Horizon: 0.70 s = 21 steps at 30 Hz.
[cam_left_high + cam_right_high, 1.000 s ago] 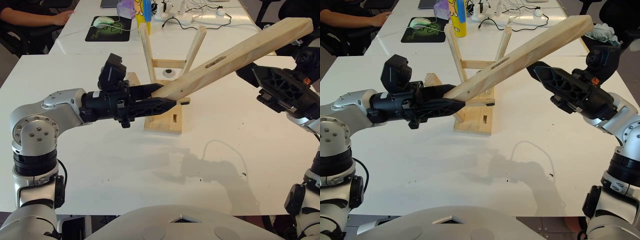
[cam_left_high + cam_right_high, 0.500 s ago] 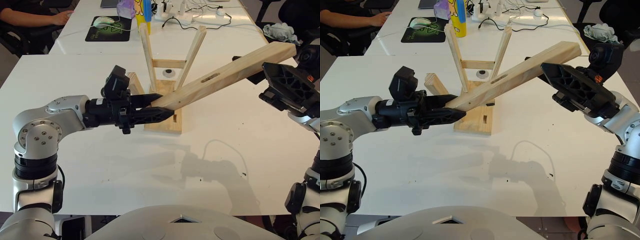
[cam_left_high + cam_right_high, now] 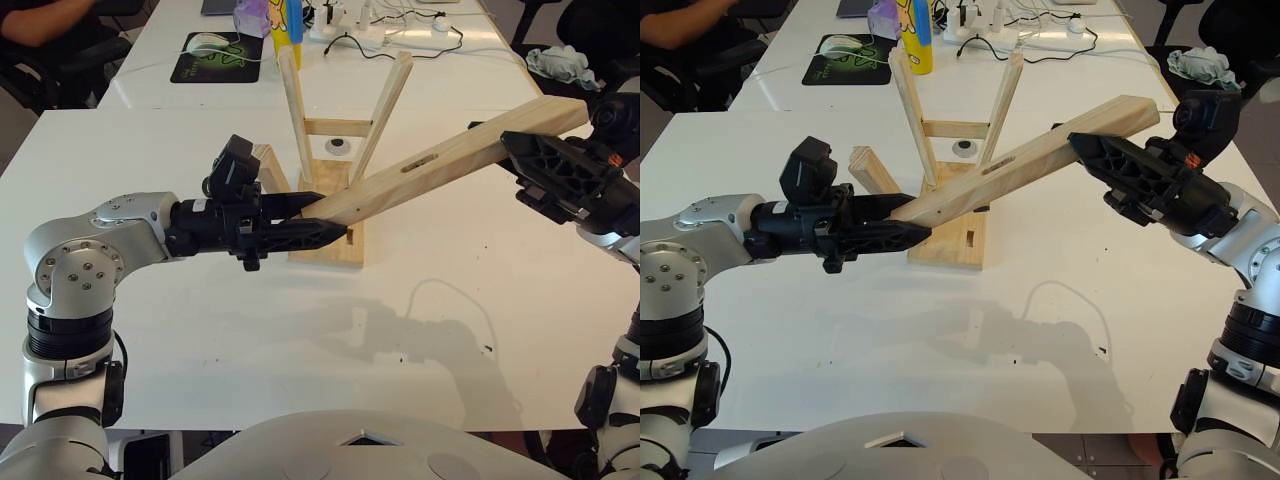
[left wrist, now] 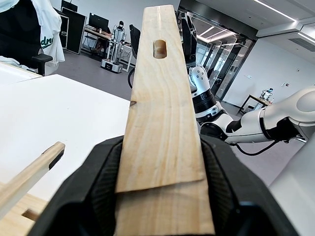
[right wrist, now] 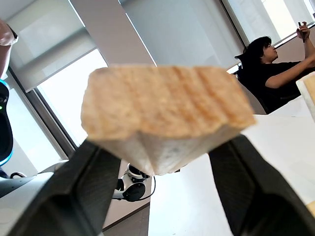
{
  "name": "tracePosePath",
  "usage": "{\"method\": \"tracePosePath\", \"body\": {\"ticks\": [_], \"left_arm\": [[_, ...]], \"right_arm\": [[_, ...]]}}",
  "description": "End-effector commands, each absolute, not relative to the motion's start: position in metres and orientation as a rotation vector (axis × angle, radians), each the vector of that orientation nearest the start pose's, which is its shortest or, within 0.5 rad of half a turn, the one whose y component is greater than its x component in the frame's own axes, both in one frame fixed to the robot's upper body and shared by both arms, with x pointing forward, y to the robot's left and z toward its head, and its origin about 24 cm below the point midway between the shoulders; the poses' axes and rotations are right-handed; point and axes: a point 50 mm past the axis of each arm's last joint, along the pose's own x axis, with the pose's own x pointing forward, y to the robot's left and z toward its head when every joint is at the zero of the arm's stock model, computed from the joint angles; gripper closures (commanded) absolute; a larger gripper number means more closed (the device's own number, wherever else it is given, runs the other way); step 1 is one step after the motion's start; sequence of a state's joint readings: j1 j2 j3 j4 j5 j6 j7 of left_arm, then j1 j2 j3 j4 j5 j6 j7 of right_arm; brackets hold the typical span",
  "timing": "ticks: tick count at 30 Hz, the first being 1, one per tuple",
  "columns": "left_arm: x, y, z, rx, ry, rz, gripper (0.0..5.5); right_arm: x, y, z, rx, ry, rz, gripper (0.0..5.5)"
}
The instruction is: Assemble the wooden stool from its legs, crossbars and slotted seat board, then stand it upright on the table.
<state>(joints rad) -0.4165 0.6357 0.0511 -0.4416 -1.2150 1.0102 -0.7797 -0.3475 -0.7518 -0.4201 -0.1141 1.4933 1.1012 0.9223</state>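
A long slotted wooden leg (image 3: 430,165) slants up from left to right above the table. My left gripper (image 3: 325,228) is shut on its lower end, just above the seat board (image 3: 330,248). My right gripper (image 3: 512,148) is shut on the raised upper end (image 5: 167,110), one finger (image 5: 88,187) on each side. The slot (image 4: 159,48) faces the left wrist camera. The seat board lies flat with two legs (image 3: 293,100) and a crossbar (image 3: 338,127) standing up from it. Another wooden leg (image 3: 268,165) leans at the board's left side.
The table behind holds a mouse pad with a mouse (image 3: 208,55), a yellow bottle (image 3: 290,20), cables and a power strip (image 3: 390,35). A small round object (image 3: 338,147) lies behind the seat board. A crumpled cloth (image 3: 560,65) lies at the far right.
The long leg has tilted lower, its upper end dropping. My right gripper stayed in place as the leg's upper end came down to it. My left gripper shifted slightly toward the seat board.
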Motion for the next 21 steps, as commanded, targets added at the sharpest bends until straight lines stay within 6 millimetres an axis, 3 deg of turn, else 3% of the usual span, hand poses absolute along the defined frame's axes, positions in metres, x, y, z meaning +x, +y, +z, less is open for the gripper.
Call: {"method": "tracePosePath", "body": {"ticks": [1, 10, 11, 16, 21], "left_arm": [[0.226, 0.134, 0.196, -0.291, 0.231, -1.488, 3.45], [0.232, 0.134, 0.196, -0.294, 0.189, -1.451, 3.45], [0.233, 0.134, 0.196, -0.298, 0.184, -1.446, 3.09], [0.231, 0.134, 0.198, -0.35, 0.176, -1.451, 2.56], [0.227, 0.133, 0.199, -0.411, 0.185, -1.472, 2.56]], "right_arm": [[0.232, -0.23, 0.216, 0.665, 0.083, 1.373, 3.24], [0.232, -0.231, 0.212, 0.635, 0.104, 1.362, 3.33], [0.233, -0.231, 0.212, 0.63, 0.108, 1.357, 3.33], [0.235, -0.229, 0.205, 0.606, 0.135, 1.341, 3.37], [0.235, -0.228, 0.198, 0.582, 0.169, 1.331, 3.38]]}}
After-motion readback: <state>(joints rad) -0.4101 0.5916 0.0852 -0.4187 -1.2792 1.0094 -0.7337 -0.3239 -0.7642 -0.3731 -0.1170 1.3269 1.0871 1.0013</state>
